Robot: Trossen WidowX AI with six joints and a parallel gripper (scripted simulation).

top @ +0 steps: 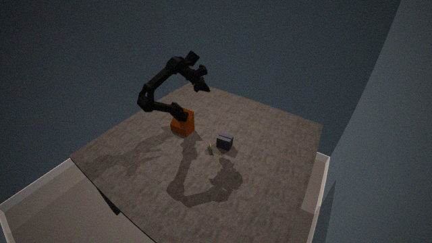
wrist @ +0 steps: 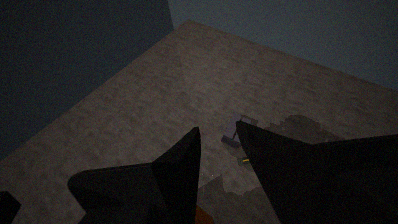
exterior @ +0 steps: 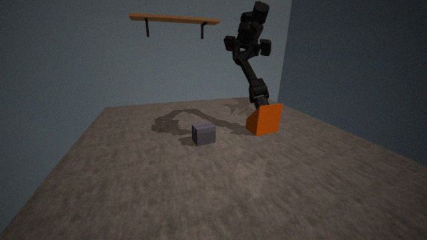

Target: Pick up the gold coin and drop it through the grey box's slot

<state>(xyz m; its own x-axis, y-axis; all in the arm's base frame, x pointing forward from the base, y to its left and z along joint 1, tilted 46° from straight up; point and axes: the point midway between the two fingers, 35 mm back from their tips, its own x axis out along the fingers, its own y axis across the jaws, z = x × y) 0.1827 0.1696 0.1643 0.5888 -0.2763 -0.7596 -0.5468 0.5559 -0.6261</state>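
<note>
Well above the brown mottled worktop point(top: 270, 162), the black six-joint arm point(top: 158, 84) rises from its orange block base point(top: 183, 124), folds back and then reaches forward, so that its black parallel-jaw gripper point(top: 202, 88) hangs high over the far part of the surface. An orange wall shelf on two dark brackets point(exterior: 174, 19) is fixed to the blue-grey wall behind, clear of the arm. Nothing stands between the jaws and the things below; only the arm's broad shadow lies across the worktop near them.

The thin gold coin point(top: 210, 148) stands upright on its edge in the shallow dark-green holder point(top: 210, 152), seen from the top view as a slim vertical sliver, so its flat faces point sideways and its long line runs up and down. Just beside it, on its right in that view, sits the closed grey box point(top: 225, 141) with a narrow dark slot running across its lid. In the exterior view the box hides the coin and holder.

From the wrist view the jaws are partly closed with a modest gap and nothing held between them. The box point(wrist: 235, 131) shows far below in that gap, and a small yellow fleck of the coin point(wrist: 245, 160) peeks out at the inner edge of the right-hand finger point(wrist: 310, 175). Coin and jaws are well apart.
</note>
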